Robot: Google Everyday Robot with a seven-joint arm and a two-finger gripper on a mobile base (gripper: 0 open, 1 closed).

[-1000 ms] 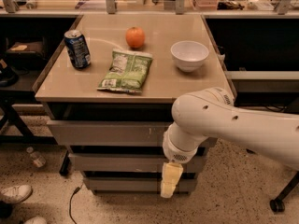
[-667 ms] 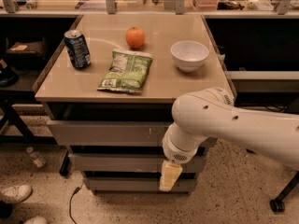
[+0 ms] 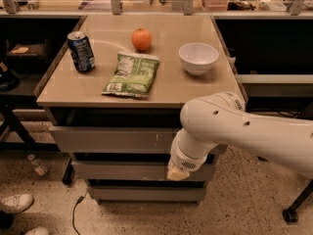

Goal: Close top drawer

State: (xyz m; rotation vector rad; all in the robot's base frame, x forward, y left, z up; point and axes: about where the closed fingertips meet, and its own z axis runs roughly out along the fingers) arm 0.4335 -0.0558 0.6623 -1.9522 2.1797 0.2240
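The top drawer (image 3: pixel 112 140) is a wide grey flat front just under the tan table top (image 3: pixel 171 89), with small pale scratch marks near its middle. It stands out a little from the cabinet, with a dark gap above it. My gripper (image 3: pixel 177 173) hangs from the white arm (image 3: pixel 244 131) that comes in from the right. Its pale tip is in front of the middle drawer front (image 3: pixel 117 171), just below the right part of the top drawer. The arm hides the top drawer's right end.
On the table top are a blue soda can (image 3: pixel 81 51), an orange (image 3: pixel 141 39), a green chip bag (image 3: pixel 132 74) and a white bowl (image 3: pixel 198 58). A bottom drawer front (image 3: pixel 142 194) sits lowest. A white shoe (image 3: pixel 14 203) and a small bottle (image 3: pixel 38 165) lie on the floor at left.
My gripper has partly closed. The drawers and table-top things have not moved.
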